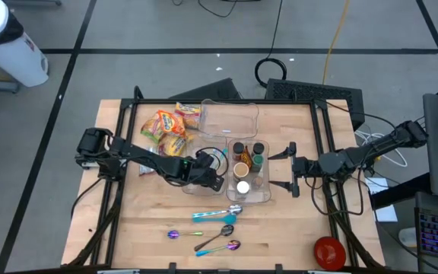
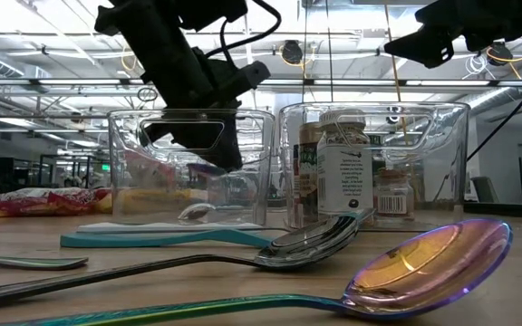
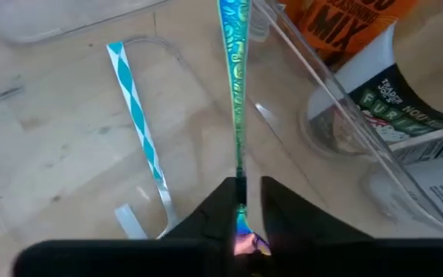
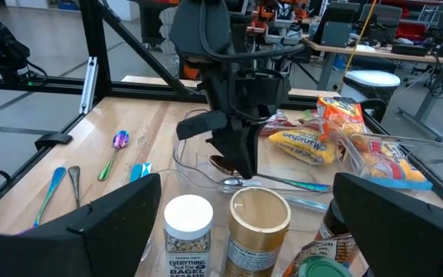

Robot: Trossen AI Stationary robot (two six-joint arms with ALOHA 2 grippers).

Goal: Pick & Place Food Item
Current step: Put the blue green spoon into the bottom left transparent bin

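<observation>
My left gripper (image 1: 206, 169) (image 3: 244, 211) is slightly open and letting go of a thin iridescent utensil (image 3: 235, 92). It reaches down into a low clear container (image 4: 198, 158) just left of the clear bin (image 1: 248, 190) that holds several spice jars (image 4: 188, 231). Orange and yellow snack bags (image 1: 169, 125) lie flat on the table at the far left. My right gripper (image 1: 289, 164) (image 4: 256, 223) is open and empty, level, right of the spice bin. It touches nothing. My left gripper has the iridescent utensil's handle (image 3: 239, 201) loose at its near end between the two fingers. The fingers come from above, slanting down, and lie along the handle. The handle runs straight out from the fingertips beside the spice bin's wall (image 3: 321, 85); its far end is out of frame.
An empty clear bin (image 1: 230, 118) stands at the far side. Several spoons (image 1: 217, 215) (image 2: 397, 267) lie near the front edge. A red bowl (image 1: 329, 251) sits at the front right. A blue-and-white striped strip (image 3: 137, 131) lies in the low container.
</observation>
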